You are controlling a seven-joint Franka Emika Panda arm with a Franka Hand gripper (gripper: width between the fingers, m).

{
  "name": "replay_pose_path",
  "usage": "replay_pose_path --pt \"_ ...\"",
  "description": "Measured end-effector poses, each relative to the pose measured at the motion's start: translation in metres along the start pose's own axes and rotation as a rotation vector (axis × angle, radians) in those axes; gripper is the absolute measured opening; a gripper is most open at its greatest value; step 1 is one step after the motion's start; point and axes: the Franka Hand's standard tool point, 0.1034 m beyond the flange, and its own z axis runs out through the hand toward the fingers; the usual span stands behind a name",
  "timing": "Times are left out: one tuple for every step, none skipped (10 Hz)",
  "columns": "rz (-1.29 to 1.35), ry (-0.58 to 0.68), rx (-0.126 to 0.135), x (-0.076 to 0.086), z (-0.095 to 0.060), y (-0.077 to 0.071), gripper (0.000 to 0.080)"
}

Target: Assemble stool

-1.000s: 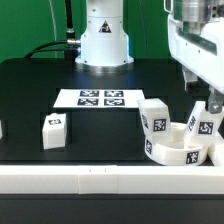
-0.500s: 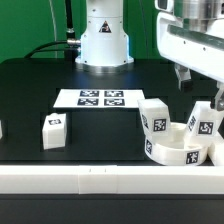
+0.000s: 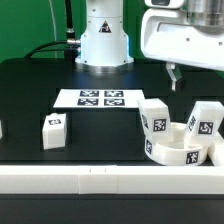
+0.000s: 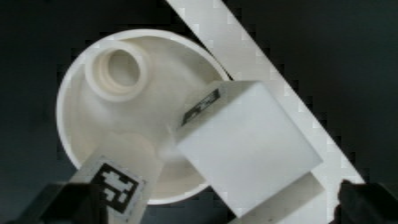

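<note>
The round white seat (image 3: 178, 153) lies at the front on the exterior view's right. Two tagged white legs stand on it, one (image 3: 153, 118) on its left side and one (image 3: 203, 121) on its right. A third leg (image 3: 54, 131) lies alone on the black table toward the exterior view's left. My gripper (image 3: 180, 76) hangs open well above the seat and touches nothing. The wrist view looks down on the seat (image 4: 125, 110), a big leg block (image 4: 263, 140) and a tagged leg (image 4: 116, 190). My dark fingertips (image 4: 71, 205) show at the picture's corners, wide apart.
The marker board (image 3: 100, 98) lies flat mid-table in front of the robot base (image 3: 103, 35). A long white rail (image 3: 100, 180) runs along the table's front edge and also crosses the wrist view as a white strip (image 4: 222, 35).
My gripper has turned in place near the right-hand leg on the seat. The seat and legs have not moved.
</note>
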Motion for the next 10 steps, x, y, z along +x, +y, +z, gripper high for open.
replay_pose_path --pt "-0.084 0.001 -0.001 0.000 0.000 0.000 0.0648" --pt "-0.185 0.004 -0.003 0.001 0.000 0.000 0.0648" --pt "-0.332 0.024 -0.008 0.001 -0.001 -0.002 0.0648" --pt "-0.446 0.032 -0.023 -0.001 -0.001 -0.004 0.0648" --pt "-0.572 0.039 -0.033 -0.002 0.000 -0.005 0.0648" --pt "-0.717 0.059 -0.025 -0.002 0.000 -0.009 0.0648" --pt "-0.842 0.065 -0.037 -0.007 0.000 -0.015 0.0648" --pt "-0.931 0.065 -0.042 -0.011 0.001 -0.018 0.0648" --pt "-0.961 0.064 -0.043 -0.012 0.001 -0.018 0.0648" --pt "-1.036 0.064 -0.049 -0.010 0.001 -0.016 0.0648"
